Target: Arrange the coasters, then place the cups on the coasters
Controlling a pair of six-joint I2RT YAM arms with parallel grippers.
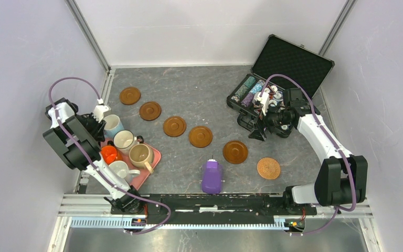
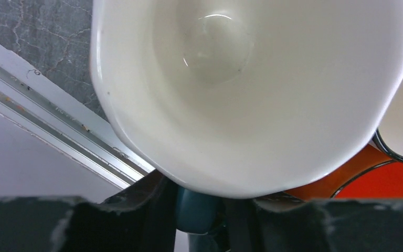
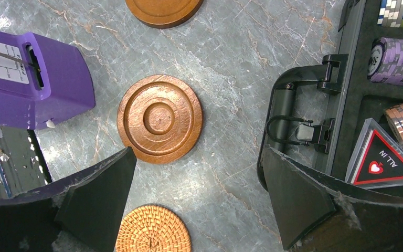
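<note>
Six coasters lie in a slanting row, from a dark wood one (image 1: pixel 130 95) at the far left to a woven one (image 1: pixel 268 168) at the near right. Several cups crowd a pink tray (image 1: pixel 156 154): cream (image 1: pixel 124 139), orange (image 1: pixel 108 154), beige (image 1: pixel 140 155), white (image 1: pixel 119 169). The light blue cup (image 1: pixel 114 125) stands at the tray's far end. My left gripper (image 1: pixel 97 126) is at its left side, and the cup's white inside (image 2: pixel 252 94) fills the left wrist view. Its blue-green handle (image 2: pixel 197 207) sits pinched between my left gripper (image 2: pixel 197 199) fingers. My right gripper (image 1: pixel 252 128) hangs open over bare table (image 3: pixel 198 149), short of a wood coaster (image 3: pixel 159 118).
An open black case (image 1: pixel 288 63) of poker chips stands at the back right, its latch edge (image 3: pixel 304 126) beside my right fingers. A purple device (image 1: pixel 212 176) lies near the front, close to the last coasters. A metal rail (image 2: pixel 57 136) runs along the table's left edge.
</note>
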